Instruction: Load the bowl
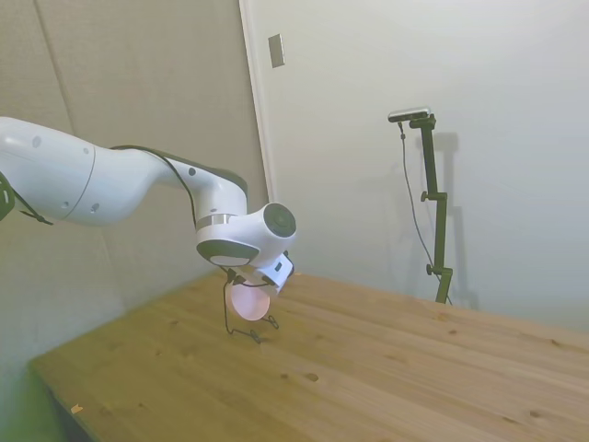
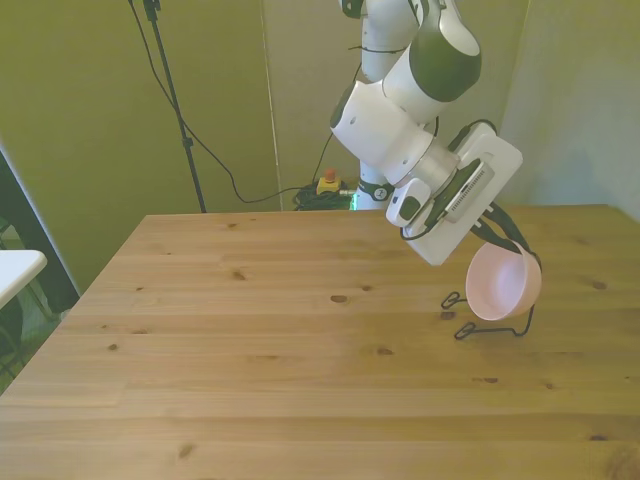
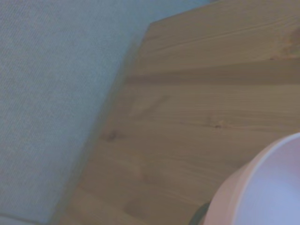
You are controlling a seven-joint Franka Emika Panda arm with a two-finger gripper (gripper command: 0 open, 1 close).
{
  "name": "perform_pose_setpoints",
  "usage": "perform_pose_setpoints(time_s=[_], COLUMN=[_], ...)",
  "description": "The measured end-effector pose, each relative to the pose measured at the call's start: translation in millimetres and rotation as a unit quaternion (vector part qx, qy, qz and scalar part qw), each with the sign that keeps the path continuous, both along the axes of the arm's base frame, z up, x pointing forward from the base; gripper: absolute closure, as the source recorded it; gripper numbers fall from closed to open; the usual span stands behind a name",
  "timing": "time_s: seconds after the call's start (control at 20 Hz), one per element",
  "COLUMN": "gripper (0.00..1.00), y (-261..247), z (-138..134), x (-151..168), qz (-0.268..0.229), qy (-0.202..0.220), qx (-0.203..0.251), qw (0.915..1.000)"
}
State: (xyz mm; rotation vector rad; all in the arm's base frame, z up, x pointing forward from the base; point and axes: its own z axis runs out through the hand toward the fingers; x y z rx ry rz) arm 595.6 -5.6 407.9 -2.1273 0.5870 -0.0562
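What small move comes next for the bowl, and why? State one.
Probably lower a little further so the pink bowl seats in the black wire rack, then release. The tool holds the bowl tilted by its upper rim right at the rack on the wooden table, but whether it already rests on the wires cannot be told.

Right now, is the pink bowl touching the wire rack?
Cannot tell. In the front view the bowl overlaps the black wire rack, but neither contact nor a gap shows plainly.
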Motion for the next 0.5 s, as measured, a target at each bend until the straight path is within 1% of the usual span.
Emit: perform_pose_setpoints(time_s=[0.5], gripper=[1.0], y=[-1.7], z=[-14.4], x=[2.7], qz=[0.003], qy=[0.006], qx=[0.006], qw=[1.0])
